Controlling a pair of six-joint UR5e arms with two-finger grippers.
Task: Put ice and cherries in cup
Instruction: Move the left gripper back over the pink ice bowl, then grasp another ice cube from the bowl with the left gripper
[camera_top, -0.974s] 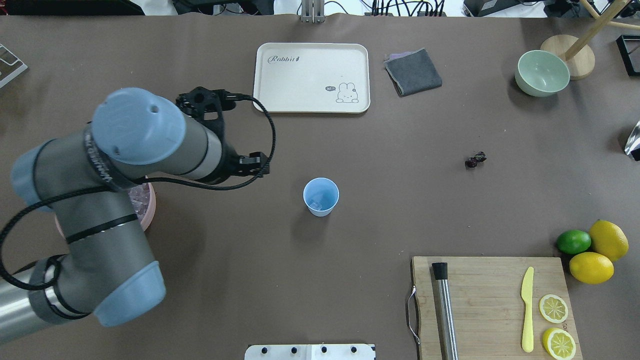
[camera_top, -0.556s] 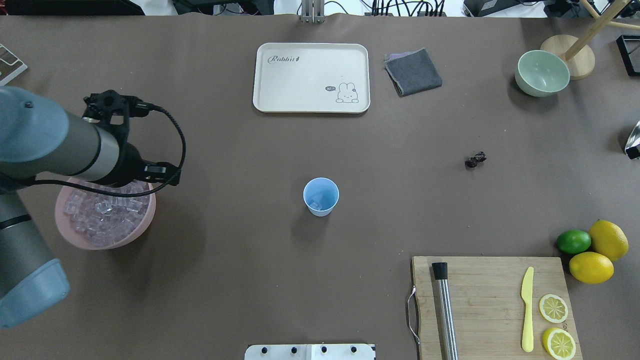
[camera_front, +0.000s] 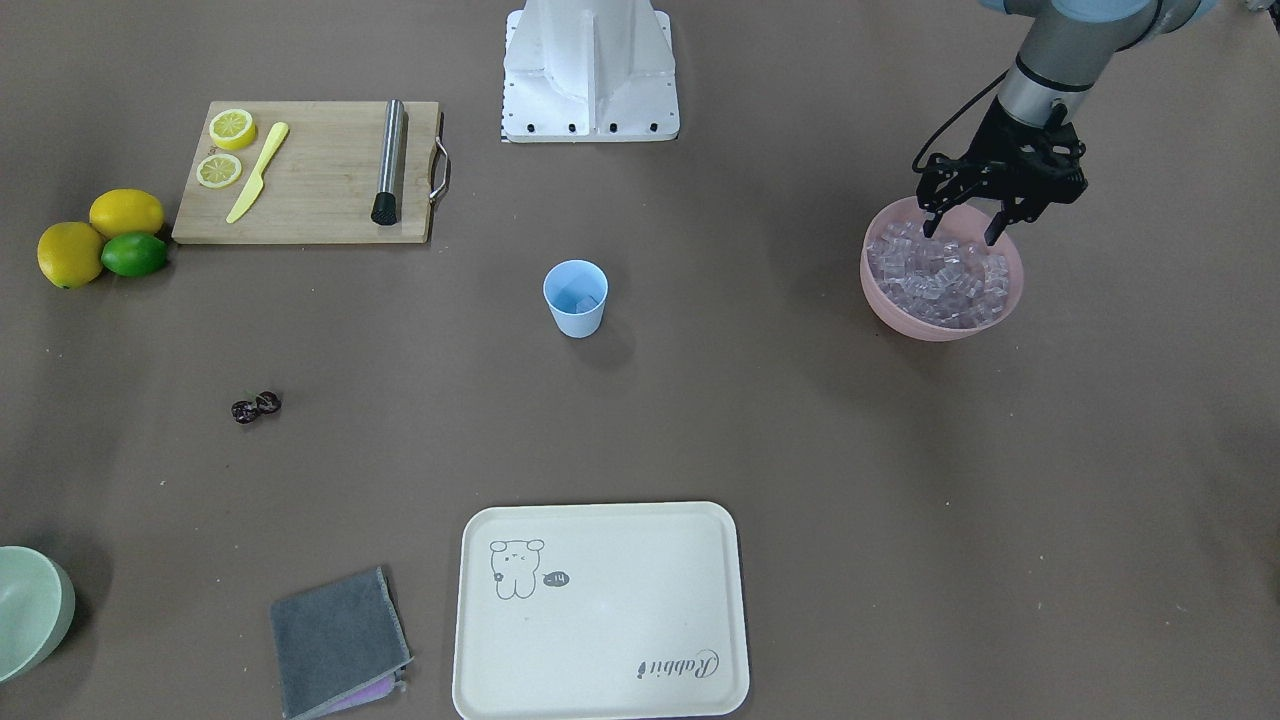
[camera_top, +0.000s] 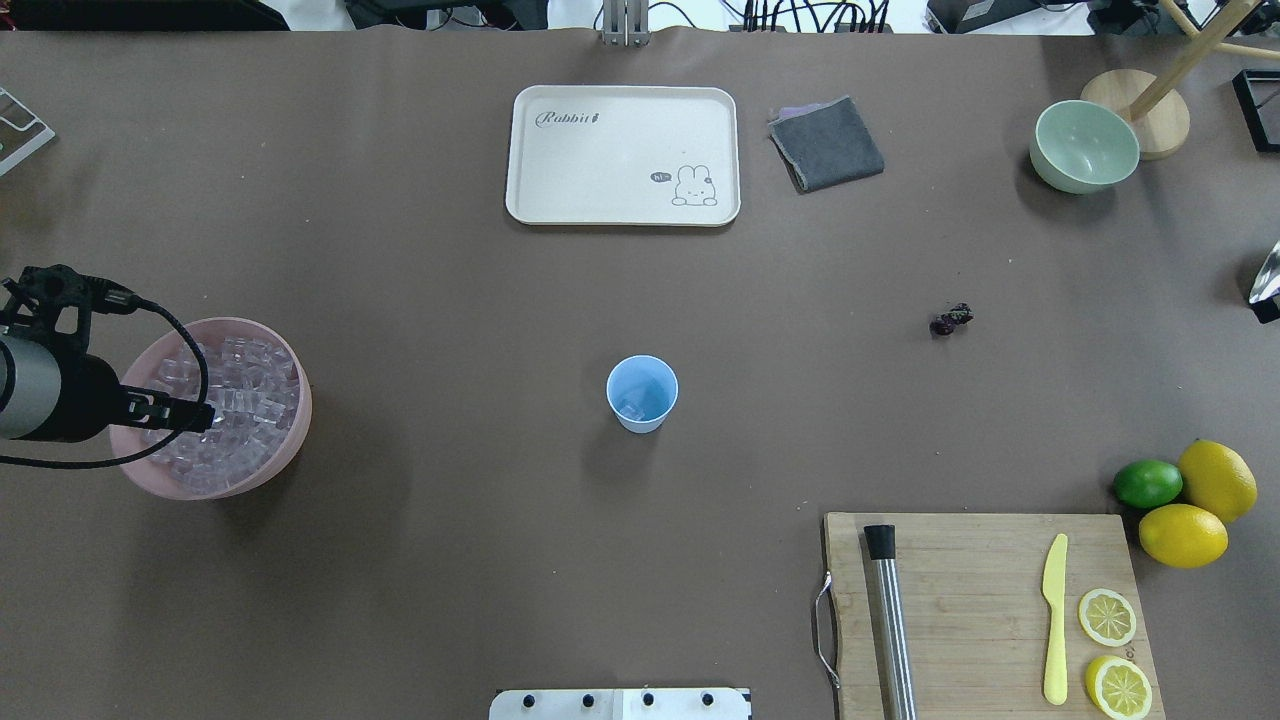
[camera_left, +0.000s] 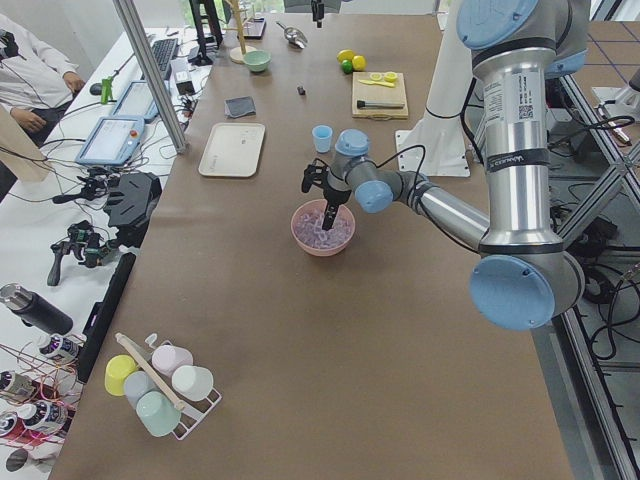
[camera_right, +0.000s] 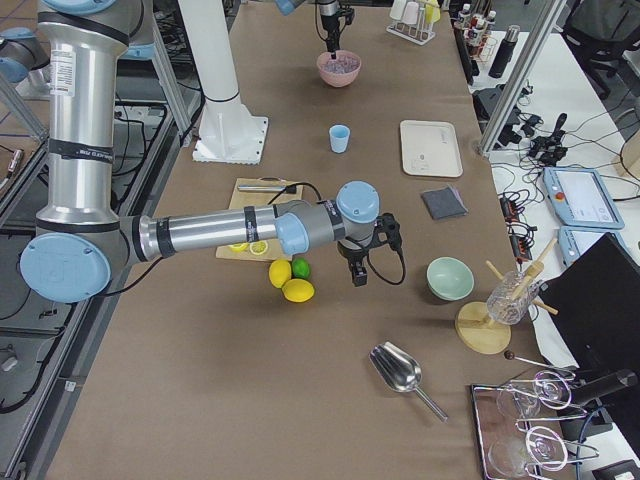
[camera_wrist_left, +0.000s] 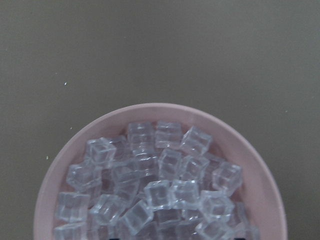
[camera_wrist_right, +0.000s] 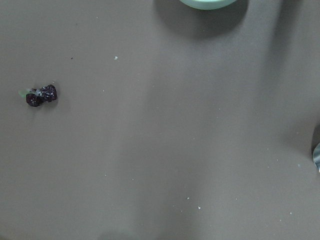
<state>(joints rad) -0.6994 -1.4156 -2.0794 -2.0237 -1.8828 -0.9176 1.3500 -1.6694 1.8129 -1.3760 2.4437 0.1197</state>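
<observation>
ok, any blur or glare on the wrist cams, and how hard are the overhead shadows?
Left wrist view: the clear ice cubes in the pink bowl look sharp, small highlights, no washout. Right wrist view: the dark maroon cherries are slightly soft. Overhead view: the light-blue plastic cup casts only a soft, diffuse shadow.

Overhead looks straight down over the middle of the table; the front camera faces it steeply; both share the cup (camera_top: 641, 393). Side cameras look along the counter (camera_left: 400, 330) from its ends. Wrist cameras look straight down: left close over the pink bowl (camera_wrist_left: 165, 107), right above the cherries (camera_wrist_right: 41, 95).
</observation>
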